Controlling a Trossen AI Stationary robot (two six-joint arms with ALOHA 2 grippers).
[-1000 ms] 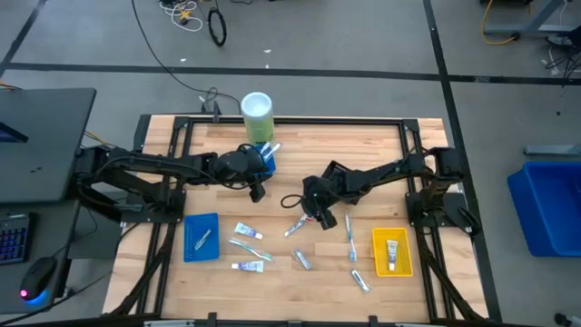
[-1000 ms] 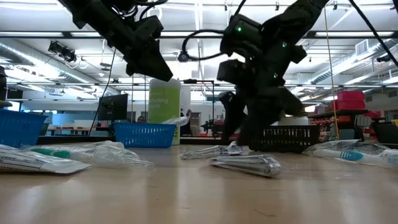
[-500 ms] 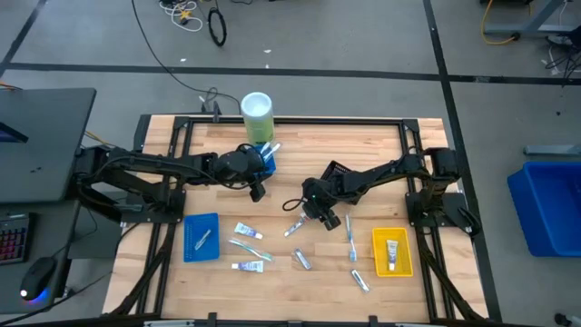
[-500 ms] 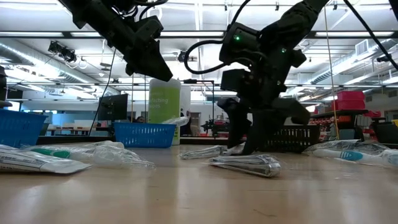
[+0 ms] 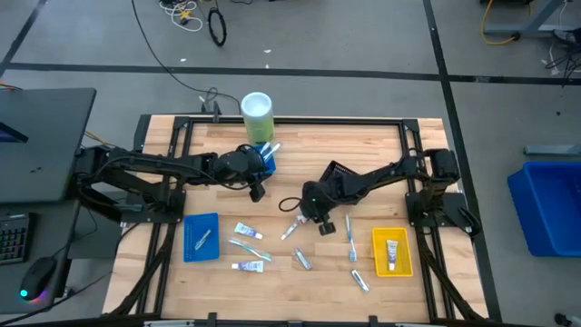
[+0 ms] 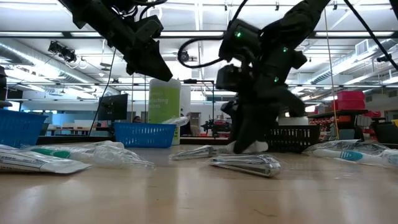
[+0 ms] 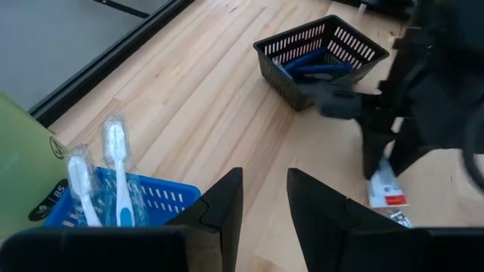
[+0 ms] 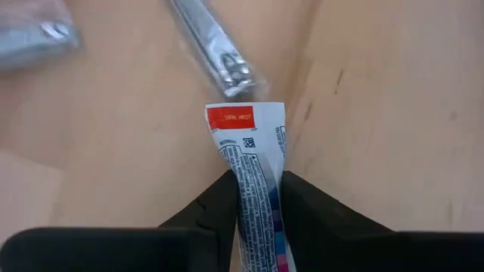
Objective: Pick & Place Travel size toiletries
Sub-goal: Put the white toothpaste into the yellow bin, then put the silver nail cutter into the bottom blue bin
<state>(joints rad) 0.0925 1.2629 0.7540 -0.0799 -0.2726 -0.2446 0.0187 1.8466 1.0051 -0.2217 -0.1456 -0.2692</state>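
Note:
Small white tubes [image 5: 248, 232], slim toothbrushes [image 5: 349, 227] and foil-wrapped items [image 5: 302, 260] lie loose on the wooden table. My right gripper [image 5: 309, 216] stands at mid-table, pointing down, shut on a white tube with blue print [image 8: 253, 162]. A wrapped metal item [image 8: 215, 49] lies on the table just beyond the tube. My left gripper [image 5: 258, 191] hangs in the air near the blue basket [image 5: 266, 156]. Its fingers [image 7: 265, 189] stand a narrow gap apart with nothing between them. My right gripper pinches the tube's body [image 8: 257, 181] between its two fingers [image 8: 219, 200], which come from above and point down. The flat crimped end with a red band [image 8: 238, 117] sticks out past the fingertips. In the low view the tube's white end [image 6: 247, 147] is at the table top.
A black basket [image 5: 333, 172] holding dark blue items stands behind my right gripper. A tall green-and-white cylinder [image 5: 257, 113] stands at the far edge. A blue tray [image 5: 201, 238] is at the near left and a yellow tray [image 5: 392, 251] holding a tube at the near right.
My right gripper has moved slightly toward the table's left edge and shut its spread fingers on the white tube. The wrapped item beside it has slid a little to the left on the table.

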